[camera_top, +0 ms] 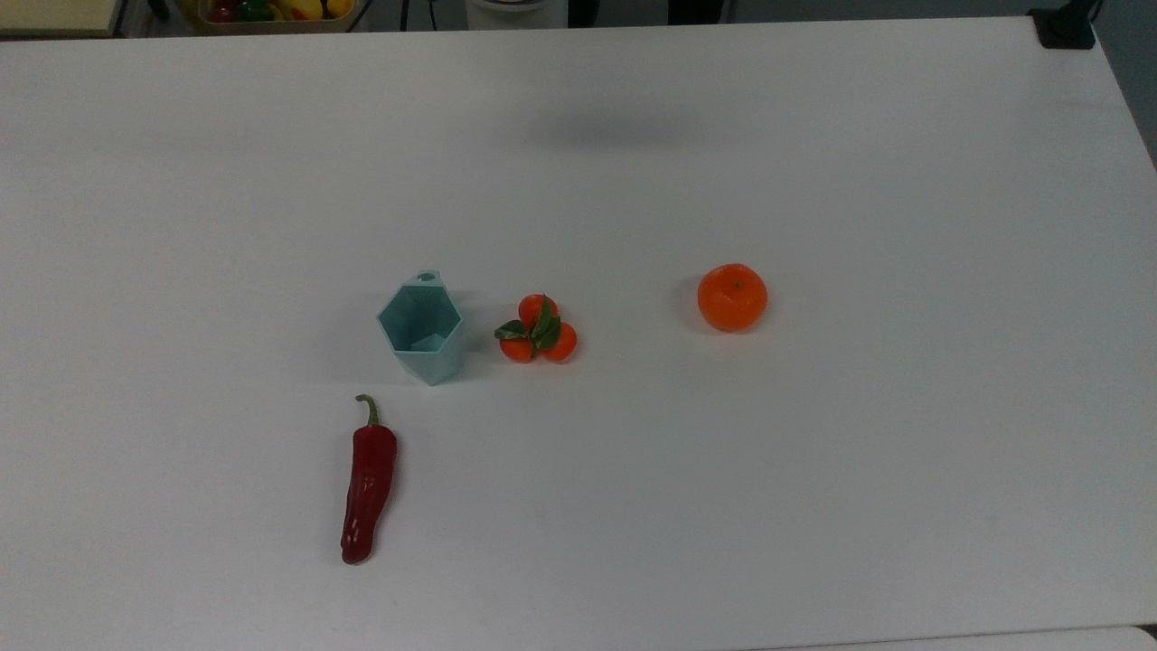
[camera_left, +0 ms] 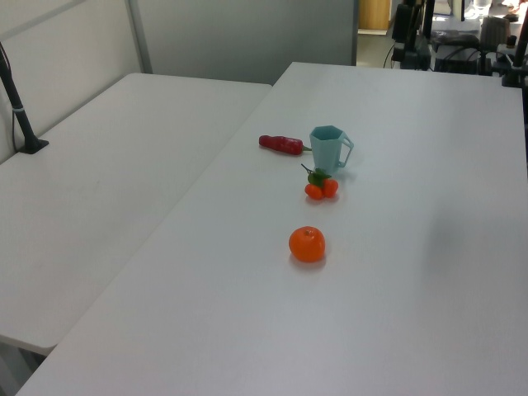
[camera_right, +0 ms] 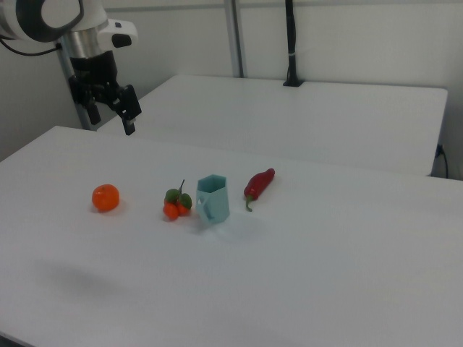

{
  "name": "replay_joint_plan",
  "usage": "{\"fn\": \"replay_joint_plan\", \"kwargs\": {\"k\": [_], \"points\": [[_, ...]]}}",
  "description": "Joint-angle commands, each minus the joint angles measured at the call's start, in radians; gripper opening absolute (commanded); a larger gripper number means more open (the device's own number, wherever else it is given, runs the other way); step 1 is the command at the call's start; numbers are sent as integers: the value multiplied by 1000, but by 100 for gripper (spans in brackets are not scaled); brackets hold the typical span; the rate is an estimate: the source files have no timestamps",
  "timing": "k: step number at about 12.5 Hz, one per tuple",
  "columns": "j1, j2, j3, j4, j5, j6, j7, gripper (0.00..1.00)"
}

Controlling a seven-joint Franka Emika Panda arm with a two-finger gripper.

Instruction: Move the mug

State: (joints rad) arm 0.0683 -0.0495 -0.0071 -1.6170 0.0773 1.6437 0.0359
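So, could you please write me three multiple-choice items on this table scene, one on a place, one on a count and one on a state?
1. In the top view, what lies directly right of the mug?
A. the red chili pepper
B. the cluster of small oranges
C. the large orange

2. How many small oranges are in the leafy cluster?
A. two
B. three
C. five

3. How is the mug standing?
A. upright, untouched
B. tipped on its side
C. lifted by the gripper

Answers: 1 B, the cluster of small oranges sits just right of the mug. 2 B, three fruits show around the leaves. 3 A, its open rim faces up, and the gripper hangs far off, above the table.
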Motion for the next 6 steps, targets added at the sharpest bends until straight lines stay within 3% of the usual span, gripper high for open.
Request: {"fn": "replay_joint_plan", "kwargs": {"k": [1,5,6], "points": [[18,-16,-24,-9,9,21,-10,100],[18,-9,-24,-9,7,21,-19,100],[19,-1,-22,-8,4,27,-19,93]]}}
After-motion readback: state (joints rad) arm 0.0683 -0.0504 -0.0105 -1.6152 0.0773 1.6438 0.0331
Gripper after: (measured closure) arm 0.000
